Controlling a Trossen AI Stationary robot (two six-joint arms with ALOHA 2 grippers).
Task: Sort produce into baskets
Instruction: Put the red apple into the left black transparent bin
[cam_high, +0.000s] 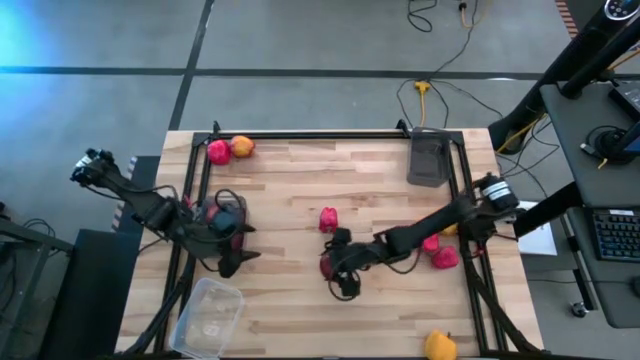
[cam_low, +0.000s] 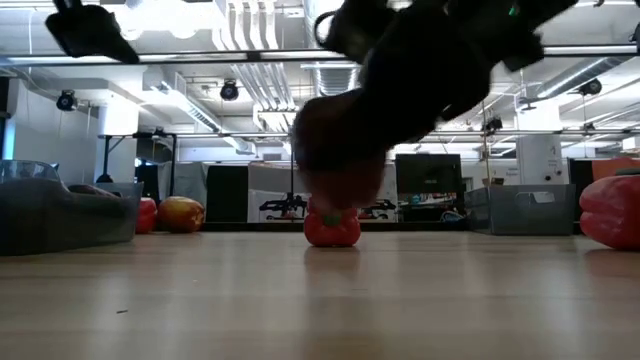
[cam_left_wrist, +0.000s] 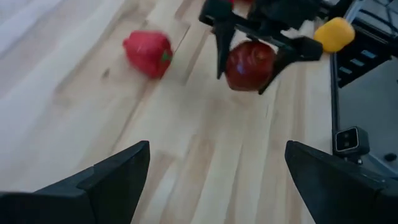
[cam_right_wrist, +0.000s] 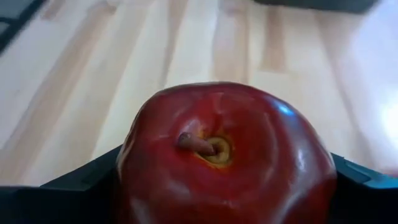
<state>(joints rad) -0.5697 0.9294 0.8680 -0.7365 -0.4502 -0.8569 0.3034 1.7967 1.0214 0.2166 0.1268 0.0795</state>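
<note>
We see the wooden bench first, carrying everything else. The right arm reaches from the right edge towards the bench's middle, and its gripper has its jaws pinching a dark red apple, one finger on either side; the left wrist view shows the apple lifted clear of the wood. The left arm comes in from the left side, its gripper over the left part of the bench, jaws spread with only bare wood between them.

A dark grey tray lies at the far right of the bench, and a clear plastic tub sits at the near left corner. In the low view the plastic tub stands at the left.

Among the produce, a red pepper lies near the middle, just beyond the held apple. A red piece and an orange piece touch at the far left corner. Two red pieces lie near the right edge, under the right arm, and a yellow-orange pepper rests at the near right.
</note>
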